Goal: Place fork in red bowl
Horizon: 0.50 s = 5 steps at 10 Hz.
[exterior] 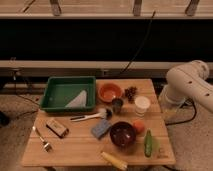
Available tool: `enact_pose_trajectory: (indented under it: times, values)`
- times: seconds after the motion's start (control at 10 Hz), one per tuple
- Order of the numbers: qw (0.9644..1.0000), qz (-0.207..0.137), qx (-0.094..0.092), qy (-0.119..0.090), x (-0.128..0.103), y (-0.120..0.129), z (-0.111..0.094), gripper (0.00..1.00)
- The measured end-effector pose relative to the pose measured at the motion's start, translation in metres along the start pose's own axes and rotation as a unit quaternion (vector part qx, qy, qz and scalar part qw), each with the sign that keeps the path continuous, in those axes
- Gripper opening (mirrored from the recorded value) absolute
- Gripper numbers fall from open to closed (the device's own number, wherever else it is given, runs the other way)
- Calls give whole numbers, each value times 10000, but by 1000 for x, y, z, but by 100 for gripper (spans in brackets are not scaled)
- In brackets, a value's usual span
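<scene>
A wooden table [75, 144] stands before a dark railed wall. The fork [41, 138] lies flat near its 8 o'clock corner, untouched. It is well apart from the red bowl [110, 92] at 12 o'clock, just right of the tray [50, 98]. Off the table at 3 o'clock curls the arm [192, 82]; the gripper is out of sight beyond it, fingers part open.

Risks, as I judge them:
- A thin fork flat on wood may slip the pinch.
- The dark bowl [122, 134] at 4 o'clock could be mistaken for the target.
- The cup [117, 105] at the red bowl's 5 o'clock could get knocked.
</scene>
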<state>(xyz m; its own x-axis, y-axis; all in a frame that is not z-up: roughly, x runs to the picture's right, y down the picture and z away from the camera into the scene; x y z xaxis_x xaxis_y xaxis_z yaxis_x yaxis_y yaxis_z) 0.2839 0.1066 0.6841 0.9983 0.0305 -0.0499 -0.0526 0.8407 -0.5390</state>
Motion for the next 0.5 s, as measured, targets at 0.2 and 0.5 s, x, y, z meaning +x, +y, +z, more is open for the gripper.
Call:
enact_pose_trajectory:
  times: [0.2,0.5]
  values:
    - [10000,0,0,0,0,0,0,65]
    - [9999,-95,28,49,-3,4,-1,65]
